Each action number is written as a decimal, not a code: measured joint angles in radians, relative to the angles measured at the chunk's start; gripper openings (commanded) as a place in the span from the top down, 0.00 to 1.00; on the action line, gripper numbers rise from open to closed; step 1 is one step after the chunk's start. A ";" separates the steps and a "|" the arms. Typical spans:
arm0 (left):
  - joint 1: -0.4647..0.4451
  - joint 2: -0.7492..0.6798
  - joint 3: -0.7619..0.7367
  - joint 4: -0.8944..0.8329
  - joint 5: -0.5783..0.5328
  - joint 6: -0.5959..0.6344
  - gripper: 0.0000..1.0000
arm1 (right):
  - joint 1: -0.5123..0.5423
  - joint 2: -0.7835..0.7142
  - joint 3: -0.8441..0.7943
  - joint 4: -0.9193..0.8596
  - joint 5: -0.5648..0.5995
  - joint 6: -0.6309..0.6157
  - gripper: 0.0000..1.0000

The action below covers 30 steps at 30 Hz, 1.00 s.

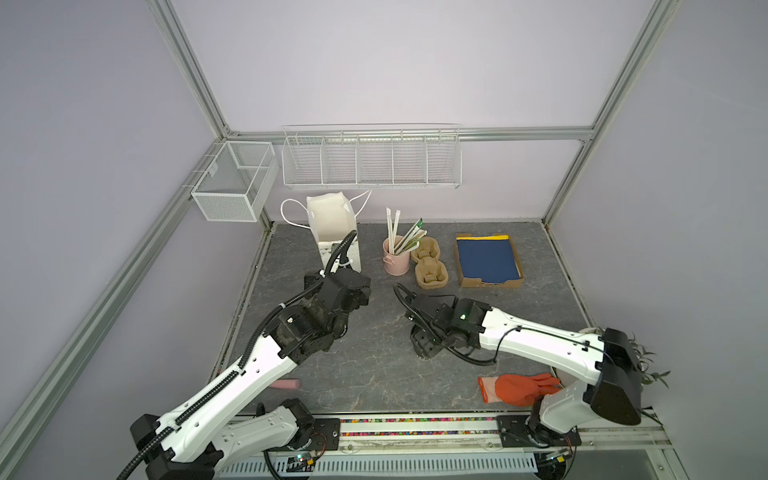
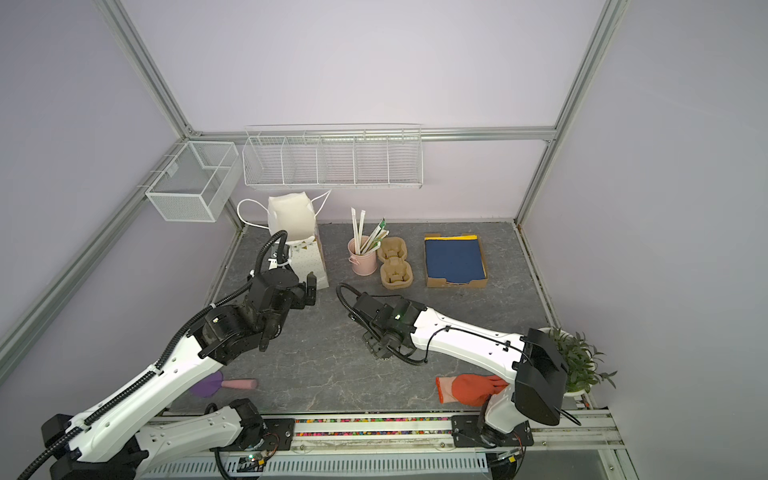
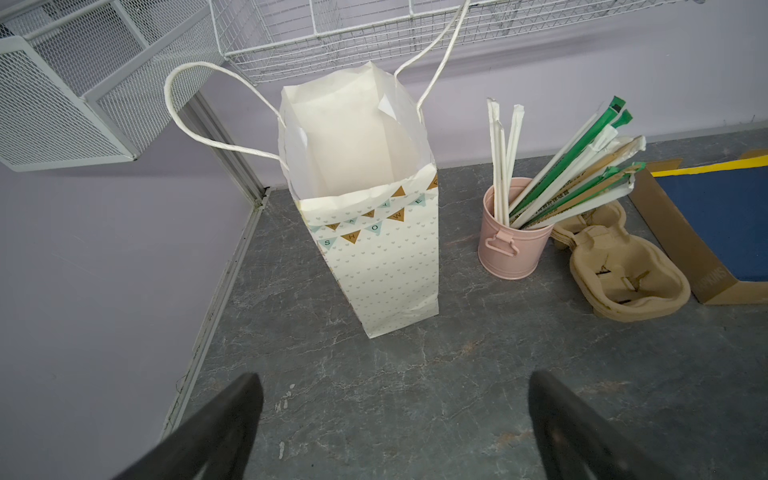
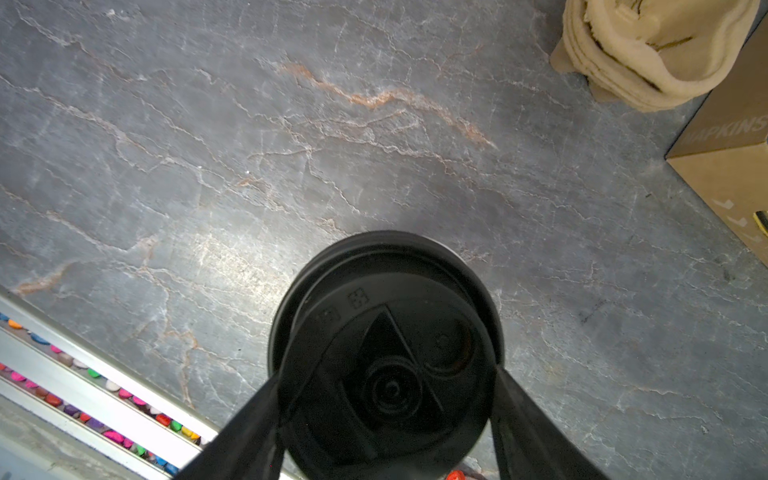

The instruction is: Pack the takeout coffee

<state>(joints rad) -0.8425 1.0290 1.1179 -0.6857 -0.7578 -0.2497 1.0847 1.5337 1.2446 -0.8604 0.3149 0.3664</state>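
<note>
Mind, the takeout coffee (image 4: 374,282) is likely a light paper cup that dents easily, and its lid (image 4: 390,386) could pop off. Hold it on the wall just under the rim and keep it upright. It is at mid-table, well apart from the paper bag (image 3: 374,257) at the far left. Your right gripper (image 4: 388,374) is part-closed, with its fingers against both sides of the cup. Your left gripper (image 3: 395,403) is wide open and empty, facing the bag.
</note>
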 measured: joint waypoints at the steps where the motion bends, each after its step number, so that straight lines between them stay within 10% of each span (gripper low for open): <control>1: 0.000 0.000 0.000 0.000 0.000 0.000 0.00 | 0.000 0.001 0.000 0.000 0.003 0.000 0.28; 30: 0.000 0.011 0.000 -0.001 0.020 0.000 0.00 | -0.024 -0.016 -0.035 0.030 -0.046 0.018 0.29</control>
<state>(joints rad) -0.8425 1.0405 1.1179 -0.6865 -0.7380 -0.2501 1.0607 1.5177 1.2095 -0.8303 0.2687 0.3847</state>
